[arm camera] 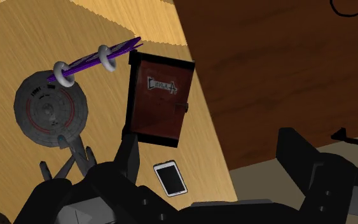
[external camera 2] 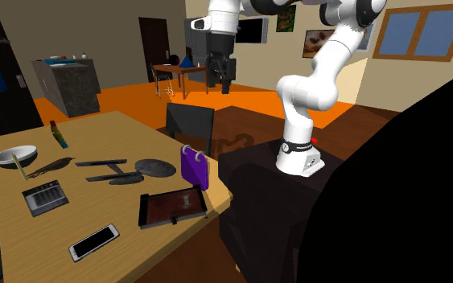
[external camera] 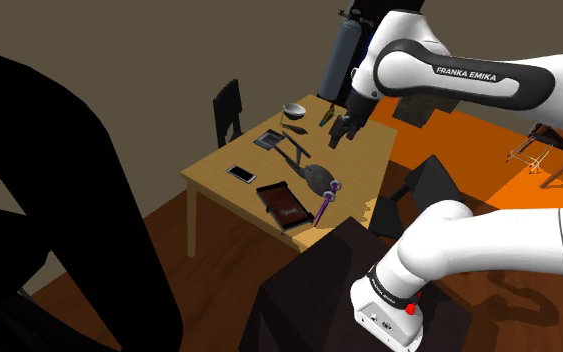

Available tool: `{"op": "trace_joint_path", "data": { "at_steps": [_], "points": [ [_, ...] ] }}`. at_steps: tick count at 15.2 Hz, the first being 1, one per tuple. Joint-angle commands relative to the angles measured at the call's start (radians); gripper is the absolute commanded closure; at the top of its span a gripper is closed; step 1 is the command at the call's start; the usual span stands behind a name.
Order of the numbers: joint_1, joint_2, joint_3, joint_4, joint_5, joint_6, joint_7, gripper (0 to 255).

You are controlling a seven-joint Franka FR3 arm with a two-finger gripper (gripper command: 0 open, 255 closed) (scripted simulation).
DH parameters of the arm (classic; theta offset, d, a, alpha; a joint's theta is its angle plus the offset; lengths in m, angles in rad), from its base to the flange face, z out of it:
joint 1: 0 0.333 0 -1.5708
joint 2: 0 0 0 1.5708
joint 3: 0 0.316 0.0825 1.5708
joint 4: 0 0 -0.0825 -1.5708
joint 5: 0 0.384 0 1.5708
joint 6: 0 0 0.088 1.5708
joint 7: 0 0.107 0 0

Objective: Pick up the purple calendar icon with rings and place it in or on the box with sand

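The purple calendar icon (external camera: 329,200) stands upright near the table edge closest to the stand, with two white rings on top (external camera 2: 193,166). Right beside it lies the box with sand (external camera: 282,203), a dark flat tray with a reddish-brown fill (external camera 2: 172,207). My gripper (external camera: 341,130) hangs high above the table, open and holding nothing (external camera 2: 219,76). In the wrist view the calendar (arm camera: 95,58) shows edge-on beside the box (arm camera: 158,98), both well beyond my spread fingers (arm camera: 130,159).
On the wooden table (external camera: 219,165) also lie a grey starship model (external camera: 309,168), a white phone (external camera: 241,173), a grey keypad (external camera 2: 44,196), a bowl (external camera: 293,108) and a small bottle (external camera 2: 57,133). A dark chair (external camera 2: 191,122) stands at the table's side.
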Motion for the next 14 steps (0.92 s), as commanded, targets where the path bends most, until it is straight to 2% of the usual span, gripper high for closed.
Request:
{"op": "trace_joint_path", "data": {
  "at_steps": [1,8,14],
  "points": [
    [-0.013,0.028,-0.009,-0.049,-0.023,0.07,-0.002,0],
    [-0.067,0.15,-0.036,-0.187,-0.111,0.304,0.008,0],
    [-0.133,0.327,-0.057,-0.255,-0.211,0.53,0.04,0]
  ]
}}
